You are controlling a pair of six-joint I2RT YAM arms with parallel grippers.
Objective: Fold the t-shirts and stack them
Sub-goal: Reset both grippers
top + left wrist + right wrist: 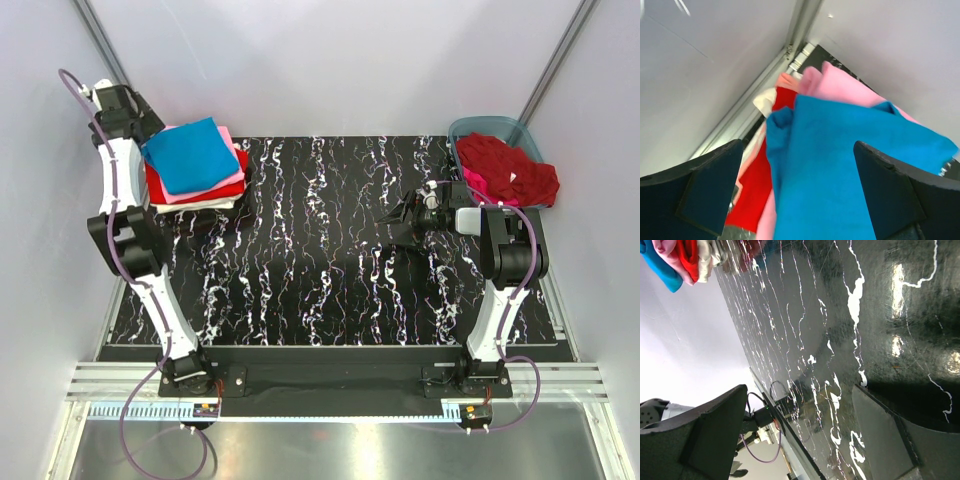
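A stack of folded t-shirts sits at the table's far left: turquoise blue (192, 154) on top, then pale pink (232, 176), bright red (166, 186) and white (200, 205). My left gripper (150, 122) is open and empty just off the stack's back left corner; its wrist view shows the turquoise shirt (850, 165) between the spread fingers, with pink (840, 87) and red (752, 187) beneath. A dark red shirt (510, 165) and a magenta one (474, 183) lie crumpled in the tub. My right gripper (395, 213) is open and empty, low over the table right of centre.
A grey-blue translucent tub (470, 128) stands at the far right corner. The black marbled tabletop (320, 260) lies between the arms. White walls close in on both sides and behind. The stack shows far off in the right wrist view (675, 260).
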